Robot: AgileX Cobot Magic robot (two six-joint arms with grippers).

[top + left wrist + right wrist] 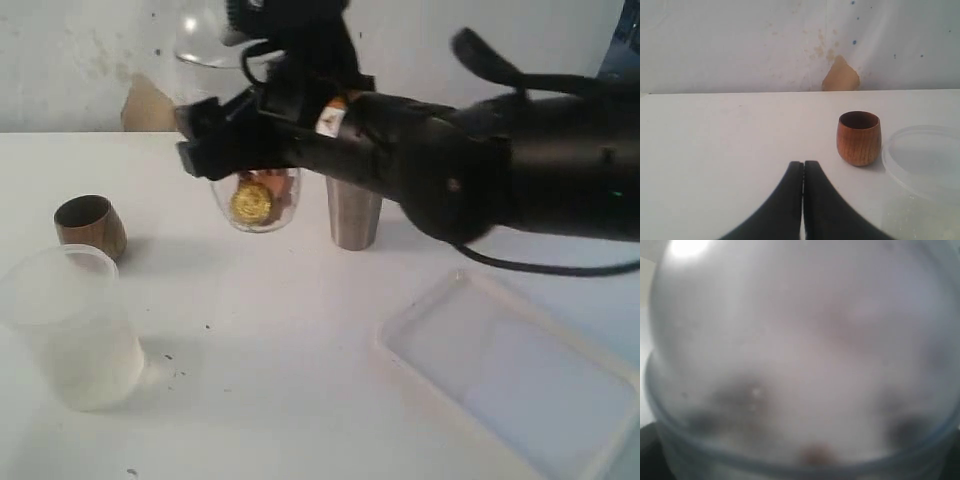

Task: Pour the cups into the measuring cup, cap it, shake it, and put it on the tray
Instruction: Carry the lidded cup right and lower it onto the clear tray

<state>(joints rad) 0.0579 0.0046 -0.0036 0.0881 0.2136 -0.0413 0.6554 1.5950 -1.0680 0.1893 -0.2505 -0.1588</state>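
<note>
My right gripper (215, 145) reaches in from the right and is shut on the clear measuring cup (255, 205), which holds a gold ball and orange pieces at its base. A clear domed lid (210, 40) shows above the gripper. The right wrist view is filled by the blurred clear wall of the measuring cup (800, 365), which hides the jaws. The brown wooden cup (90, 225) (858, 137) stands upright at the left. The frosted cup (70, 325) (925, 155) stands in front of it. My left gripper (803, 165) is shut on nothing, short of the wooden cup. The white tray (520, 385) lies at the front right.
A metal tumbler (355, 215) stands just right of the measuring cup, under the right arm. A white wall with a tan patch (840, 75) backs the table. The black right arm (480, 170) spans the upper right of the scene.
</note>
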